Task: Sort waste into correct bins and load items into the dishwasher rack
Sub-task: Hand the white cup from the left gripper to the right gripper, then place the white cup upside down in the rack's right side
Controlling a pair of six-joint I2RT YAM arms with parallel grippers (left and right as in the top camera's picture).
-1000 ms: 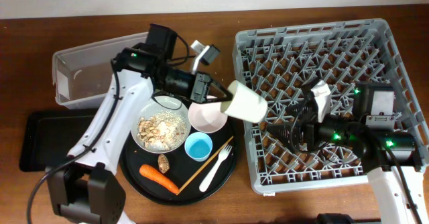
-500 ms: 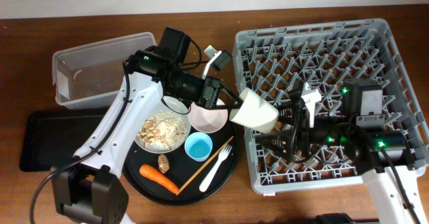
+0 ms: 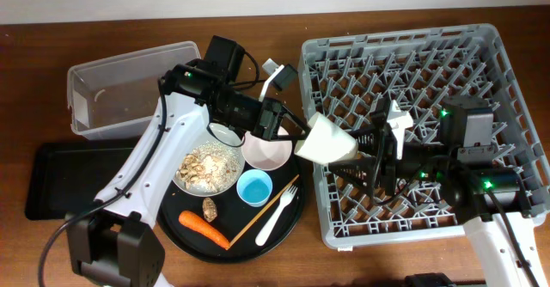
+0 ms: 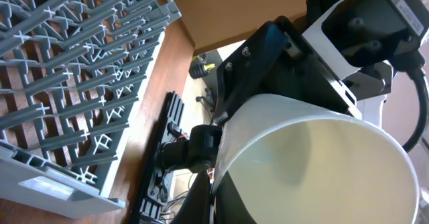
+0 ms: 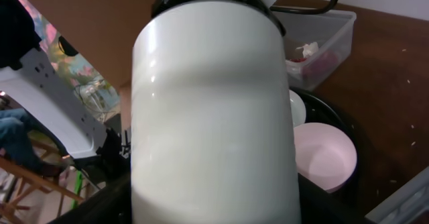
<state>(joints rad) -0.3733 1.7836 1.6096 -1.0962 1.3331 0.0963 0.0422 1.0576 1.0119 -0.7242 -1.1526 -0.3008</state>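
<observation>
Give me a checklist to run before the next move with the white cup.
1. Grip of left hand on white cup at its rim: ok.
2. Fingers of right hand set either side of the cup's base end: ok.
3. Right hand closed firmly on the cup: cannot tell.
4. Cup empty inside: ok.
5. Cup over the left edge of the dishwasher rack: ok.

left claw (image 3: 296, 136): clamped, reaching right | right claw (image 3: 370, 160): jaws apart, facing left

White cup (image 3: 329, 141) — tilted, over rack (image 3: 481, 55) edge
</observation>
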